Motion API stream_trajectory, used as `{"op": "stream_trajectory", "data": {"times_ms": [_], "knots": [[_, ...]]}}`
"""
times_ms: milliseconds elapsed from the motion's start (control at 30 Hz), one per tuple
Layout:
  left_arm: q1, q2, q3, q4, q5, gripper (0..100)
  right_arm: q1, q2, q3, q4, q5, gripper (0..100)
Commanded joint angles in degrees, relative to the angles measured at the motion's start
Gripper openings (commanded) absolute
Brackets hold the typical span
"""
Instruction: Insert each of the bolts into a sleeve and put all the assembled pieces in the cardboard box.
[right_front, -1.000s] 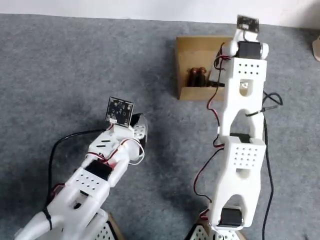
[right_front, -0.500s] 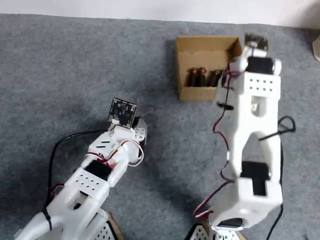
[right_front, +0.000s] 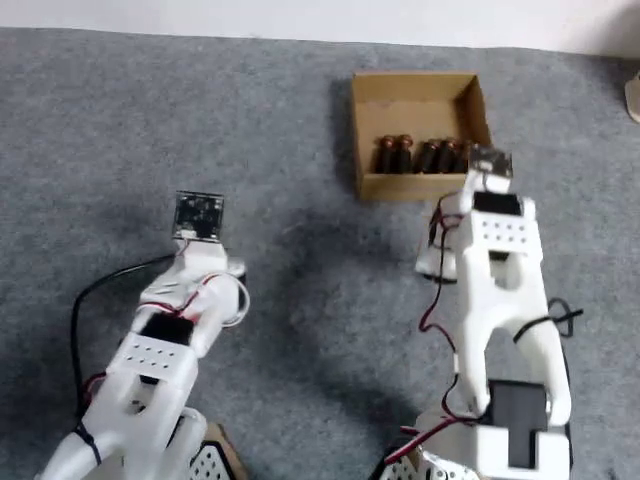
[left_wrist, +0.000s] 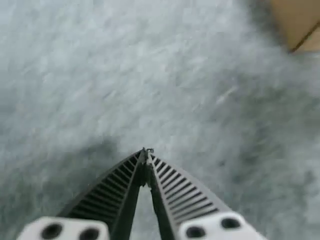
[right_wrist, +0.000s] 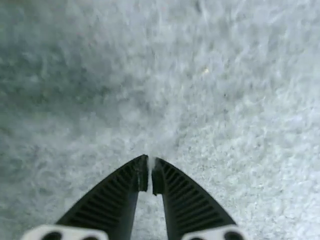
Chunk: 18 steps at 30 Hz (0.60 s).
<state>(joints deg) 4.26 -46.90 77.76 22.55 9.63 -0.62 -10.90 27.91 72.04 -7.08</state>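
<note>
High view, cardboard box (right_front: 415, 100): open-topped, standing on the grey table (right_front: 150, 110) toward its far side, ahead of the right arm
High view, assembled pieces (right_front: 420, 157): dark brown bolt-and-sleeve units with coppery ends, lying side by side in a row inside the box, against the wall nearest the arms
High view, right arm (right_front: 497, 290): stretched toward the box, its wrist end just beside the box's near wall and outside it
High view, left arm (right_front: 165, 335): over bare table, well apart from the box, with its wrist camera board (right_front: 197, 215) at the front
Left wrist view, left gripper (left_wrist: 145, 152): jaws narrow, ribbed tips meeting, gripping nothing, pointed at the grey table surface
Left wrist view, box: one corner in sight, well apart from the jaws
Right wrist view, right gripper (right_wrist: 149, 167): jaws narrow, a hairline gap between the tips, gripping nothing, over the grey table surface
</note>
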Motion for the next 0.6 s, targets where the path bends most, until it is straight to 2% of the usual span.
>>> {"op": "stream_trajectory", "data": {"times_ms": [0, 333, 433, 567], "knots": [[-1.54, -1.63, -1.27, 5.98, -0.44, 0, -0.48, -5.67, 5.32, -3.56, -0.09, 0.4], [-1.63, -1.63, -1.27, 22.07, -0.09, 0, -0.48, -20.44, 25.80, -12.62, 0.35, 0.4], [-1.63, -1.63, -1.27, 25.32, -0.26, 0, -0.31, -25.89, 32.48, -16.92, 3.60, 0.4], [-1.98, -1.63, -1.36, 28.48, 0.00, 0, -0.48, -33.54, 40.04, -20.79, 4.31, 0.4]]}}
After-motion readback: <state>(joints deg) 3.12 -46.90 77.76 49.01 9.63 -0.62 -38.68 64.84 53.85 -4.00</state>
